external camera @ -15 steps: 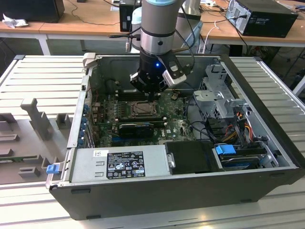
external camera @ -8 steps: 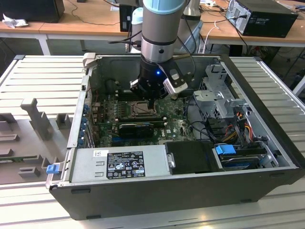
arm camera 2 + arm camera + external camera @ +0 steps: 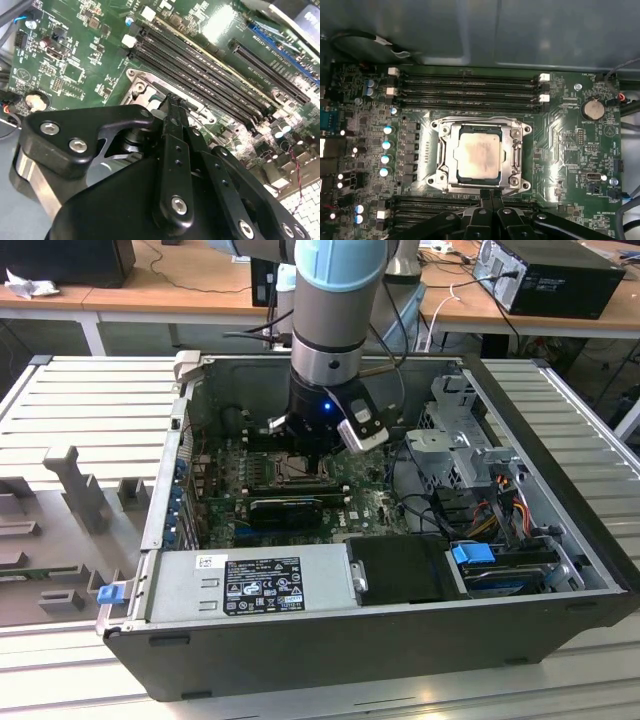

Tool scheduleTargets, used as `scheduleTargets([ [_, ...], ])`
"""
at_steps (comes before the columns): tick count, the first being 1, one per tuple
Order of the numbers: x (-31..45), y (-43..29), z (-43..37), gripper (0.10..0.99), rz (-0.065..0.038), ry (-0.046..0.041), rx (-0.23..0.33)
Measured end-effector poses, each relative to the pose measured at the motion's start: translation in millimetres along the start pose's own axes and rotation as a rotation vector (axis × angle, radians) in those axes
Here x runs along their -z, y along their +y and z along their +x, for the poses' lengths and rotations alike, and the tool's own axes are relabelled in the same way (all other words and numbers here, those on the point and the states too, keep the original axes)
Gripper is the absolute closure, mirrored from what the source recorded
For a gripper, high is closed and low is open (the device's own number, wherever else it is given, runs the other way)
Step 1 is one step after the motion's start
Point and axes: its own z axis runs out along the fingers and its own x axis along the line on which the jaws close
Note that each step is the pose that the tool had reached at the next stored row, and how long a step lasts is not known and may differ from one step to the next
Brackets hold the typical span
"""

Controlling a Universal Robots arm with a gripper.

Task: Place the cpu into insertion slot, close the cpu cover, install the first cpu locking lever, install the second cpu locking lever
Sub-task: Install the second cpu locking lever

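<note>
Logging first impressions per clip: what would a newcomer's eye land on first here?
Probably the arm plunging into the open computer case in the exterior view, its gripper closed just beside the insertion slot. In the first wrist view the cpu sits in the socket with the cpu cover down around it.

Your arm (image 3: 338, 310) hangs vertical, wrist pointing straight down.
Your gripper (image 3: 491, 194) has its black fingers (image 3: 175, 120) pressed together, tips meeting with no gap.
</note>
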Motion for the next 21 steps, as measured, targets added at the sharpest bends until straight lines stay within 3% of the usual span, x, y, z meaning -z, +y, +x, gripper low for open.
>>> scheduleTargets([
  [6, -1.4, -2.1, 17.5, 0.98, -0.001, 0.0008, 0.007],
  [12, -11.7, -3.5, 20.3, 0.98, -0.005, 0.001, 0.009],
  [15, -11.9, -5.5, 22.7, 0.98, -0.031, -0.0003, 0.009],
  [21, -11.1, -14.0, 36.6, 0.98, -0.049, -0.0021, 0.009],
])
